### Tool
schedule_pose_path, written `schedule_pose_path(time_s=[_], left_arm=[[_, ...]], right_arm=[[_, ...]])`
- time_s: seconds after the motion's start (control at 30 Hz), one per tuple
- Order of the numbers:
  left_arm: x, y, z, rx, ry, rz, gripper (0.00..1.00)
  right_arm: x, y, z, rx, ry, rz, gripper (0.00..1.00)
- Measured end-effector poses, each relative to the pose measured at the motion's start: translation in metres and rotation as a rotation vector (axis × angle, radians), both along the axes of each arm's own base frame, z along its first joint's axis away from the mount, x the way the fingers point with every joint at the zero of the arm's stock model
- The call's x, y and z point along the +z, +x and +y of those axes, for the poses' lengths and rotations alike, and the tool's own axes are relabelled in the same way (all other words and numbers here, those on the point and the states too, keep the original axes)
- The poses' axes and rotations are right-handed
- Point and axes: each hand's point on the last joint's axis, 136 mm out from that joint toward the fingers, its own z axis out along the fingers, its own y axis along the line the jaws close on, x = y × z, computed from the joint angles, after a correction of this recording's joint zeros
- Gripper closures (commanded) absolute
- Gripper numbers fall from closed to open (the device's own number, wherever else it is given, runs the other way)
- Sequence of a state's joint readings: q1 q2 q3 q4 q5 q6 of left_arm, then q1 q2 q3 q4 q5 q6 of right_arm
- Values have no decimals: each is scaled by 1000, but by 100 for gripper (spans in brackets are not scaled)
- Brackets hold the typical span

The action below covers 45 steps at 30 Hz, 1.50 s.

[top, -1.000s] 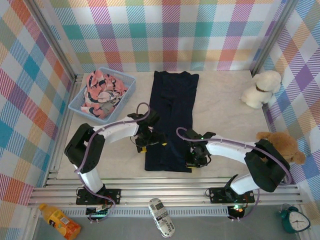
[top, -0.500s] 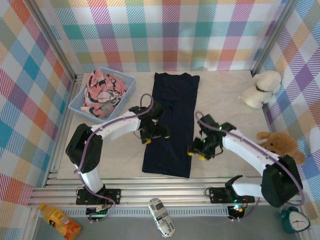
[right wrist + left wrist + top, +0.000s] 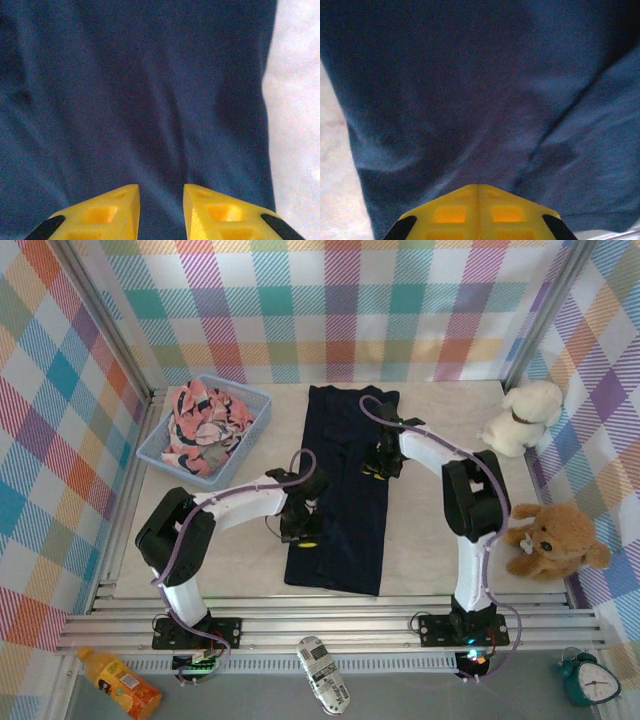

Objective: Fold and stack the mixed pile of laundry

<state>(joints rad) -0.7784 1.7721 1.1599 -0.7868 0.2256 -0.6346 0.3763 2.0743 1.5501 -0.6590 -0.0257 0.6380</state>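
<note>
Lying flat, the navy T-shirt (image 3: 335,430) is faced by the left gripper (image 3: 478,192), fully closed, and the right gripper (image 3: 161,195), slightly parted, empty.

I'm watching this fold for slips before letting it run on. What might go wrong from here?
1. The left gripper is shut at the navy T-shirt's left edge. What cloth it has pinched, if any, can't be told, so a lift may peel one layer and undo the fold.
2. The right gripper is open over the shirt's far right part, well off the left one's level. Uneven grips could skew the next fold.
</note>
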Motion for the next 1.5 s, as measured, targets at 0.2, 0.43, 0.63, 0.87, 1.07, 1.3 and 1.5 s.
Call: schedule_pose_path(time_s=[0.2,0.43,0.63,0.87,1.07,1.3,1.5], left_arm=[[-16,-17,-4,-39,32,31,87],[-12,-14,-38,-21,-21,35,49],[46,45,-75,32,-102,-118,32],[102,153,-59,231,-227,-295,32],[68,238,-24,380,-205,-310,32],[36,292,-47,364,-243,-313,36],[8,293,-54,349,-228,-264,36]], right_arm=[[-12,38,-6,-39,-15,-11,66],[-9,100,-17,-71,31,-69,58],[-1,90,-27,-7,34,-70,48],[70,0,-30,106,53,-116,50],[108,-105,5,271,86,-189,52],[53,-215,44,477,70,-44,54],[26,-237,67,596,1,1,55]])
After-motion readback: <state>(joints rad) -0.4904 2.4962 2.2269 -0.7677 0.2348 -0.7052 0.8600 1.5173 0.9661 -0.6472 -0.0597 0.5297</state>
